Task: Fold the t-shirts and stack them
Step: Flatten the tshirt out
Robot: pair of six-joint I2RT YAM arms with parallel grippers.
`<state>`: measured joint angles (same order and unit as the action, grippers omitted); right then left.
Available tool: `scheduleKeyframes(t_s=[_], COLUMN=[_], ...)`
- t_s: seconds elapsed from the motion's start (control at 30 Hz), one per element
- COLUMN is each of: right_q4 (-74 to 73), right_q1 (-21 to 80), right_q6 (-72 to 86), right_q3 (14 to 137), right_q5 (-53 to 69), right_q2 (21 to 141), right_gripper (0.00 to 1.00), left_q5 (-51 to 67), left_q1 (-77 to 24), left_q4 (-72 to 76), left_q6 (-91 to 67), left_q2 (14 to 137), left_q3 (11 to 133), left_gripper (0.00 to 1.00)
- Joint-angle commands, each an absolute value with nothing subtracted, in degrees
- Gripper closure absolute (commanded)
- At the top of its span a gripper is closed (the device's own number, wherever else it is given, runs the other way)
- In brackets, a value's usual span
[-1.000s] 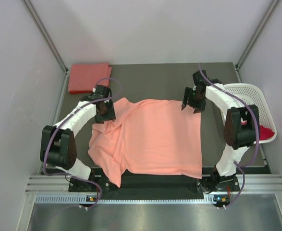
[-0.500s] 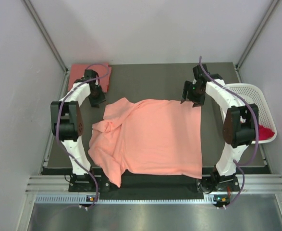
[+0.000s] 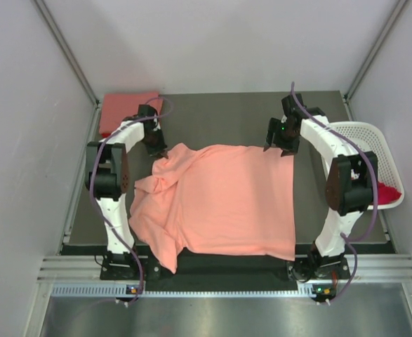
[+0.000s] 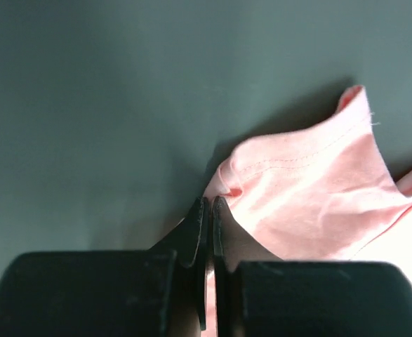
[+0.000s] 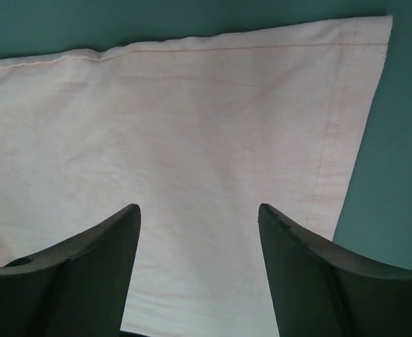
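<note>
Risks, biggest first. The pink t-shirt (image 3: 227,203) lies spread over the middle of the table (image 3: 227,116). It's far wider than either grip, w/ its left sleeve bunched and the near-left side rumpled. If only one side gets lifted, the whole sheet prob. drags askew and the fold comes out crooked. The pinch at the sleeve looks v. shallow, right on the edge, so the cloth could slip out on the first pull. The folded red t-shirt (image 3: 121,109) sits at the far-left corner, near that pinch. A wide swing there might knock it out of shape. The basket (image 3: 353,126) at the right edge holds the dark red t-shirt (image 3: 389,191). A cloth corner swept that way could catch its rim; less likely, imo.

The left fingers (image 4: 209,207) are pressed together, no gap, tips at the rolled edge of the pink sleeve on the shirt's far-left side. Whether a sliver of cloth is actually caught btw them I can't tell from the wrist view, but the fold does meet one tip. The right fingers (image 3: 279,153) are wide apart and hold nothing. They're poised over the far-right hem corner of the pink t-shirt, which lies flat below. Contact w/ the cloth isn't clear.
</note>
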<state>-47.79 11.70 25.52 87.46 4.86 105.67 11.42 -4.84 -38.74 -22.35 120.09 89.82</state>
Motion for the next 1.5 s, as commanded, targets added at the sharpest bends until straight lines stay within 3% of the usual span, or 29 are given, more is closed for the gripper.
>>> scheduleKeyframes(t_s=[0.0, 0.1, 0.2, 0.23, 0.33, 0.37, 0.53, 0.83, 1.0, 1.17, 1.47], right_q4=[-47.4, -47.5, -47.4, -47.4, -46.9, -46.9, -46.1, -46.6, -46.5, -45.7, -45.2], right_q1=[11.3, 11.3, 11.3, 11.3, 11.3, 11.3, 11.3, 11.4, 11.3, 10.7, 10.4], right_q6=[25.2, 25.2, 25.1, 25.0, 24.7, 24.7, 24.3, 23.1, 22.6, 22.4, 22.6], right_q3=[89.6, 89.4, 88.9, 88.8, 87.5, 87.1, 84.1, 85.4, 84.6, 82.9, 81.8], right_q5=[5.4, 6.1, 6.2, 6.2, 6.2, 6.3, 6.2, 6.9, 6.7, 6.7, 7.0], right_q2=[106.5, 106.8, 106.5, 106.4, 105.7, 105.6, 104.2, 104.2, 103.6, 102.6, 101.8], right_gripper=[0.32, 0.32, 0.32, 0.32, 0.32, 0.32, 0.32, 0.32, 0.32, 0.32, 0.31], left_q5=[2.8, -3.4, -1.1, -0.3, -0.3, -0.9, -4.8, 8.0, 2.2, 0.5, -3.2], left_q1=[-9.3, -17.1, -23.5, -25.9, -28.2, -28.1, -26.0, -23.8, -28.4, -30.5, -33.1], left_q4=[-36.7, -37.4, -40.2, -40.2, -35.6, -33.9, -29.2, -33.7, -36.1, -40.6, -42.2], left_q6=[-19.4, -16.2, -16.6, -16.2, -14.5, -14.4, -13.1, -9.6, -5.5, -6.0, -8.3], left_q2=[113.7, 111.5, 110.7, 110.0, 103.9, 102.0, 93.6, 103.0, 105.8, 110.3, 115.8], left_q3=[90.4, 91.2, 90.5, 89.7, 83.3, 79.5, 74.1, 81.1, 84.3, 86.9, 87.7], left_gripper=[1.00, 1.00, 0.99, 0.83, 0.65, 0.53, 0.43, 0.48, 0.52, 0.66, 0.69])
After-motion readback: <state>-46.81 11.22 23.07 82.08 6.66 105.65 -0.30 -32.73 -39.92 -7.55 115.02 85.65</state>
